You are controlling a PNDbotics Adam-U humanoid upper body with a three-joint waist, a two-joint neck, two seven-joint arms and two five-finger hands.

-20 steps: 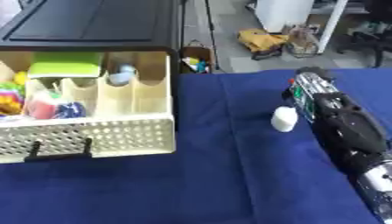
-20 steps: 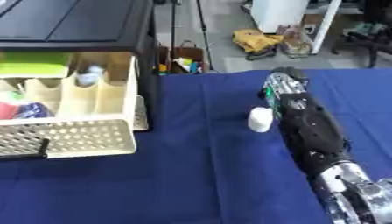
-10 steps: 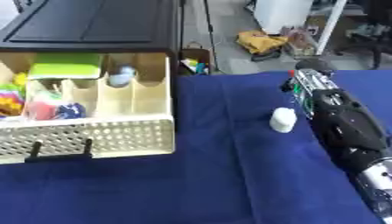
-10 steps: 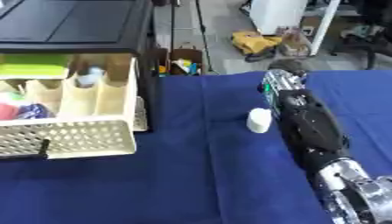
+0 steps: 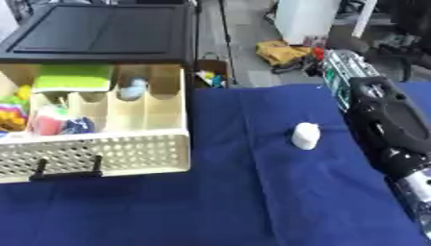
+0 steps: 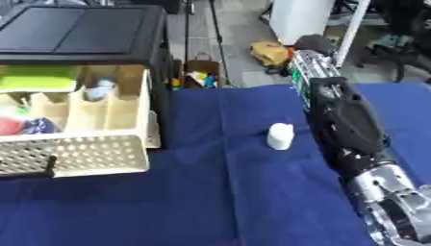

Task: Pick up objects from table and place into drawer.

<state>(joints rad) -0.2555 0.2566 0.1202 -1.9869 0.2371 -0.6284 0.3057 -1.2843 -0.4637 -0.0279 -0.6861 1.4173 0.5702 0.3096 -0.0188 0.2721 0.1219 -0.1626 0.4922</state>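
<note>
The right arm (image 6: 349, 125) runs up the right side of the frame from the lower right corner, and over the last second it has pushed a little farther toward the upper right, past the small white object (image 5: 306, 136) that stands alone on the blue desk (image 5: 252, 202) at centre right, just beside the arm and not visibly touched. The right hand (image 6: 303, 60) at the arm's far end is clenched. The object has not moved, and the right hand is lifting away from it. The open drawer (image 5: 93, 122), already holding colourful items, sits at the left. The right eye view shows more of the silver forearm; the left eye view shows more of the drawer front. No left hand appears.
</note>
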